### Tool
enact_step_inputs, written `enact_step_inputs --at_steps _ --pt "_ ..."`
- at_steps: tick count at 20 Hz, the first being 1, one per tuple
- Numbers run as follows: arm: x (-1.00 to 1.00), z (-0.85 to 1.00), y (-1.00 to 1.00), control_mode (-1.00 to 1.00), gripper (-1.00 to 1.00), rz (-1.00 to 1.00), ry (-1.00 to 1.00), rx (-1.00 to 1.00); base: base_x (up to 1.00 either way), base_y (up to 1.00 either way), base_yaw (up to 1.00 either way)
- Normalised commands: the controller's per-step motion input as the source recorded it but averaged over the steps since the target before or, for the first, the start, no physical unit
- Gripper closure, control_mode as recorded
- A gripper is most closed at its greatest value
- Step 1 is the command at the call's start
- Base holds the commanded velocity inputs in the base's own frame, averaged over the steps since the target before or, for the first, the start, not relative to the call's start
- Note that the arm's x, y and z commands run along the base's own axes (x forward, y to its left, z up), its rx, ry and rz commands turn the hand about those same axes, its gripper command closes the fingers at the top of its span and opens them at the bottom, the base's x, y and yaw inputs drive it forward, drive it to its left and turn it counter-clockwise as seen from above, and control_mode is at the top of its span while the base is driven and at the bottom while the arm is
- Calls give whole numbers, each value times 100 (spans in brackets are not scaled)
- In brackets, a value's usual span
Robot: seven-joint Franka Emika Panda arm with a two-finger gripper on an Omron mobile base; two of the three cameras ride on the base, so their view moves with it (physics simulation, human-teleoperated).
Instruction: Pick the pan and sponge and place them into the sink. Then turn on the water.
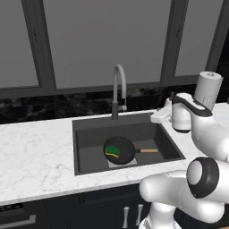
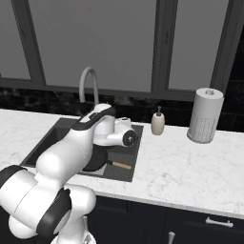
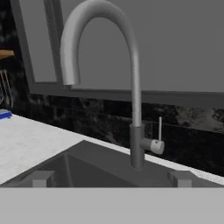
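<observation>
The black pan (image 1: 127, 151) lies on the bottom of the dark sink (image 1: 85, 134), its wooden handle (image 1: 147, 150) pointing right. On the pan's left part rests the green and yellow sponge (image 1: 112, 151). In the right base view my arm covers most of the pan (image 2: 93, 162). My gripper (image 1: 155, 118) hovers over the sink's back right corner, open and holding nothing. In the hand view the gripper (image 3: 110, 179) faces the arched faucet (image 3: 133, 87) and its thin upright lever (image 3: 159, 130). The water is out of view; the spout (image 3: 70, 78) is dry.
A paper towel roll (image 2: 205, 116) and a soap dispenser (image 2: 157, 122) stand on the marble counter (image 2: 181, 167) right of the sink. Dark windows and a black backsplash run behind the faucet. A small blue item (image 3: 4, 114) lies on the counter far left.
</observation>
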Motion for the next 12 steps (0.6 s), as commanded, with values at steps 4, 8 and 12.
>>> enact_step_inputs --at_steps 4,8,12 --pt "0 -4 7 -100 -100 -4 0 -6 0 0 0" --pt "9 0 5 -100 -100 0 0 0 0 0 0" --pt "12 0 11 -100 -100 0 0 0 0 0 0"
